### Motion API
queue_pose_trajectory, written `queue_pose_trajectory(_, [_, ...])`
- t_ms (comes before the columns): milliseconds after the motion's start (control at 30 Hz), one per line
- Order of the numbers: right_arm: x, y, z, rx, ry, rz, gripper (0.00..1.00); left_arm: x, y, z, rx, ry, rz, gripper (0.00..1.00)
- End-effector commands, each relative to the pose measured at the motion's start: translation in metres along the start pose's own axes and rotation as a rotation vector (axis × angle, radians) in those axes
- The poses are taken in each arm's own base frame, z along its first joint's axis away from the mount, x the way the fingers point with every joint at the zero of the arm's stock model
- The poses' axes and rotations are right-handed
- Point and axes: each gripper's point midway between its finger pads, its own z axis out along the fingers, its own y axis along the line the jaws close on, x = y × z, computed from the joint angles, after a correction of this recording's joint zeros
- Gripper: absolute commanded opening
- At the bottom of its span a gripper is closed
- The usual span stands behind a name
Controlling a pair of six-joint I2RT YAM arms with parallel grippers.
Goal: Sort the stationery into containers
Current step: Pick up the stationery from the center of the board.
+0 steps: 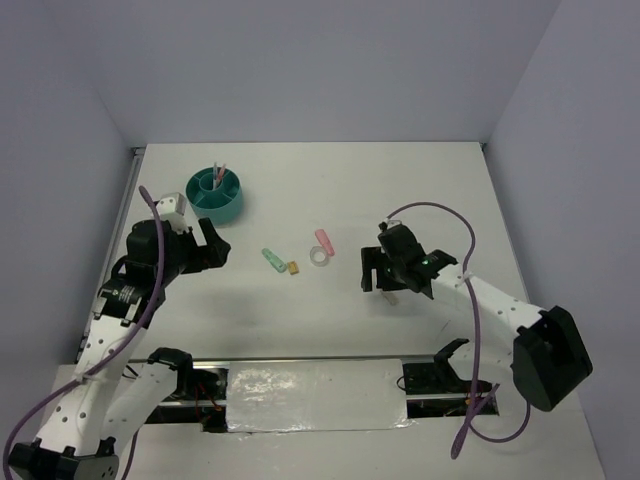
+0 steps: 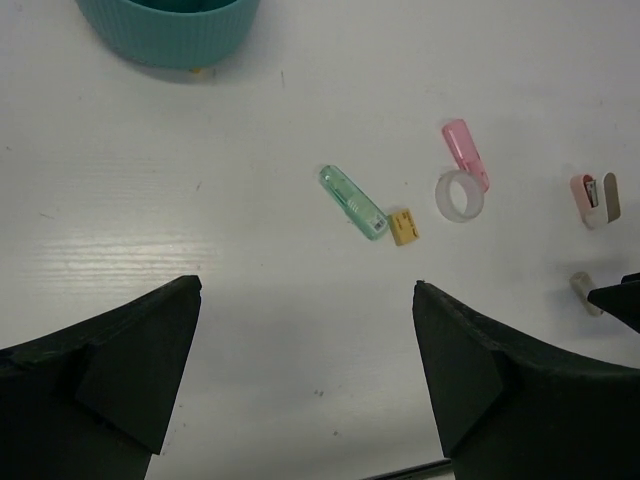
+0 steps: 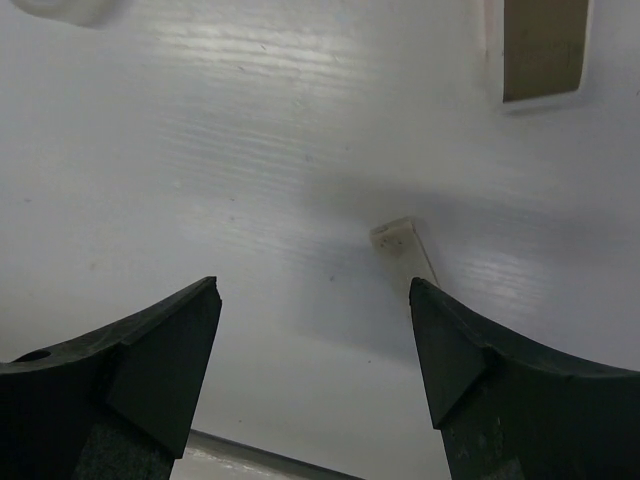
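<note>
left gripper (image 1: 212, 243) (image 2: 305, 288): jaws wide, nothing between them, hanging over bare table (image 1: 420, 190).
organizer (image 1: 215, 195) (image 2: 170, 30) sits ahead of it and to its left, well apart. two pens (image 1: 218, 175) stand upright in the organizer; cannot tell which compartment.
mint block (image 1: 271, 260) (image 2: 352, 200) lies flat ahead of the left gripper, roughly on its centre line. orange piece (image 1: 294, 267) (image 2: 404, 227) is just beside the block's nearer end.
ring (image 1: 320, 256) (image 2: 461, 195) lies ahead and to the right, with the pink block (image 1: 323, 240) (image 2: 466, 152) at its far edge, touching or nearly so.

right gripper (image 1: 378, 272) (image 3: 313, 285): jaws wide, holding nothing, low over the table.
beige piece (image 2: 585, 293) (image 3: 395, 237) lies just ahead of it, nearer the right finger, not touched.
brown block (image 2: 595, 198) (image 3: 543, 50) lies farther ahead on the same side.
the ring's edge (image 3: 60, 8) shows far ahead-left of this gripper.
</note>
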Motion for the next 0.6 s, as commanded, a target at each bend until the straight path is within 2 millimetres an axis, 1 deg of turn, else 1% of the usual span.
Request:
queue_pose_trajectory(0, [0.028,-0.012,0.014,0.049,0.104,0.065,0.83,-0.008,-0.006,0.001,0.033,-0.022,0.044,0.99])
queue_pose_trajectory(33, [0.036,-0.014,0.017,0.052,0.125,0.073,0.82,-0.007,-0.008,0.001,0.044,-0.017,0.049,0.99])
queue_pose_trajectory(100, [0.039,-0.022,0.019,0.100,0.121,0.107,0.81,-0.004,-0.015,0.001,0.089,-0.011,0.053,0.99])
queue_pose_trajectory(267, [0.038,-0.034,0.021,0.173,0.115,0.134,0.82,-0.004,-0.024,-0.006,0.145,-0.034,0.063,0.99])
queue_pose_trajectory(367, [0.050,-0.038,0.032,0.186,0.184,0.141,0.81,-0.003,-0.029,-0.010,0.168,-0.038,0.075,0.99])
queue_pose_trajectory(400, [0.056,-0.038,0.036,0.191,0.213,0.139,0.77,-0.004,-0.030,-0.010,0.172,-0.039,0.079,0.99])
queue_pose_trajectory(433, [0.057,-0.039,0.037,0.193,0.223,0.138,0.73,-0.004,-0.030,-0.012,0.170,-0.045,0.080,0.99])
queue_pose_trajectory(467, [0.058,-0.040,0.035,0.209,0.229,0.137,0.72,-0.005,-0.029,-0.013,0.168,-0.051,0.079,0.99])
queue_pose_trajectory(567, [0.046,-0.039,0.027,0.199,0.157,0.143,0.73,-0.006,-0.031,-0.016,0.180,-0.064,0.081,0.99])
